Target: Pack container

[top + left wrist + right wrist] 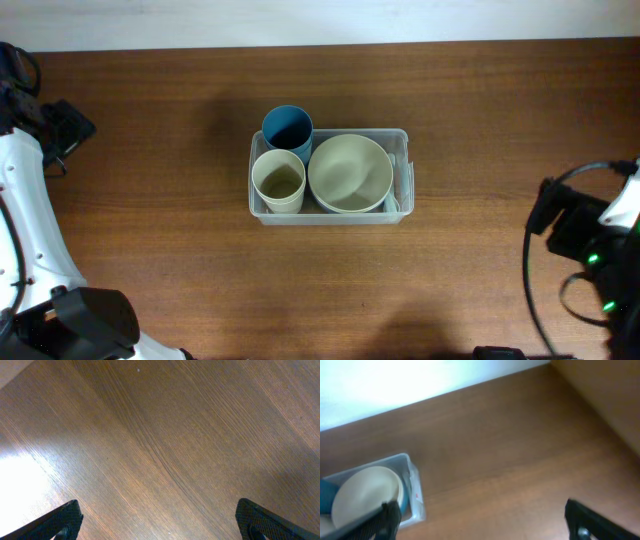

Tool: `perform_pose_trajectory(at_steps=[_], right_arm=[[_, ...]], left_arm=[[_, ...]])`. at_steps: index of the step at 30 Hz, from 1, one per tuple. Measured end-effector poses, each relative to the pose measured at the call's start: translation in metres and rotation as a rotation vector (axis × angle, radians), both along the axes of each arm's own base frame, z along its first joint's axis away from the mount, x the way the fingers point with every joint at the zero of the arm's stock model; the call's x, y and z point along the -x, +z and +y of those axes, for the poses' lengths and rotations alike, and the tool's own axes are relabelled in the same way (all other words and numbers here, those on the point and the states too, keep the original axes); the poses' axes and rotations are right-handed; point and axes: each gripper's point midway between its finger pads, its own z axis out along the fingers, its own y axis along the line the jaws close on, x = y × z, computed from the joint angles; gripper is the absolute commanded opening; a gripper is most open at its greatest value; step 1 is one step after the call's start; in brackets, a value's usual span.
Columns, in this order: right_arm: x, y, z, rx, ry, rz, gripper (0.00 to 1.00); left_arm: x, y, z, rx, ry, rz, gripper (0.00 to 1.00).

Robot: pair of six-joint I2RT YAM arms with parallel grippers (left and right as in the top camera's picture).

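The clear plastic container (402, 142) sits mid-table. Inside it stand a cream cup (278, 181) at the left, a blue cup (287, 127) behind it, and a cream bowl (350, 171) stacked on a blue one at the right. The container (413, 490) and cream bowl (365, 492) also show at the lower left of the right wrist view. My left gripper (159, 522) is open and empty over bare wood at the table's left. My right gripper (482, 520) is open and empty, right of the container. In the overhead view only the arm bodies show at the edges.
The wooden table (480, 100) spreads around the container. The left arm base (60, 130) is at the far left edge and the right arm with cables (590, 240) at the far right. A pale wall (395, 380) borders the table's back edge.
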Motion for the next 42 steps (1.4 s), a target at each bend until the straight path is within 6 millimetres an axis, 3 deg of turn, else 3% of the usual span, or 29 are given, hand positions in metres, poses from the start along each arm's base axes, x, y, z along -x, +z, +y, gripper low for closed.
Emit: perform_pose_trajectory(at_steps=[4,10,17,21,31,42], right_arm=[[-0.009,-0.023,0.010,-0.010,0.055,-0.207,0.99],[-0.014,-0.043,0.040,-0.028,0.229,-0.519,0.99],[-0.023,-0.108,0.062,-0.052,0.348,-0.553,0.99],[-0.027,-0.131,0.068,-0.037,0.372,-0.537,0.99],[-0.016,-0.132,0.069,0.014,0.374,-0.617,0.99],[-0.026,-0.150,0.064,0.032,0.347,-0.665,0.99]], left_arm=[[0.000,0.000,0.000,0.000,0.000,0.000,1.00],[0.000,0.000,0.000,0.000,0.000,0.000,1.00],[0.000,0.000,0.000,0.000,0.000,0.000,1.00],[0.000,0.000,0.000,0.000,0.000,0.000,1.00],[0.000,0.000,0.000,0.000,0.000,0.000,1.00],[0.000,0.000,0.000,0.000,0.000,0.000,1.00]])
